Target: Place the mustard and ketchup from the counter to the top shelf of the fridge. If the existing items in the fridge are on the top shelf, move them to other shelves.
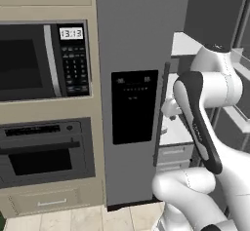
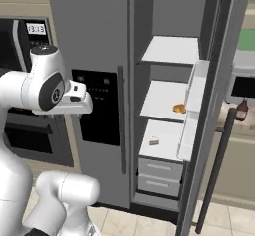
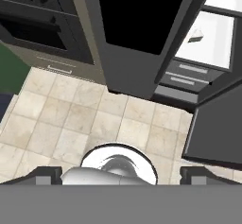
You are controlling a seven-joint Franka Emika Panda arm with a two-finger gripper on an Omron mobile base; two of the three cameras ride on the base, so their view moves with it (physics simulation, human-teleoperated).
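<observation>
Grey fridge (image 2: 89,46) door ajar, golden-brown bun (image 2: 179,108) mid-shelf, pale wedge (image 2: 154,141) below; end effector (image 3: 121,175) spread, empty.

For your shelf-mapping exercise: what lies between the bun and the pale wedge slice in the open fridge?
In the right base view, bare white shelf: the bun sits on the middle shelf, the wedge slice one shelf lower.

Grey fridge (image 2: 94,41) open on its right side; top shelf (image 2: 172,50) bare. Bun-like lump (image 2: 179,108) one shelf lower, pale wedge (image 2: 154,141) below that. Dark ketchup (image 2: 242,110) upright right of fridge.
</observation>
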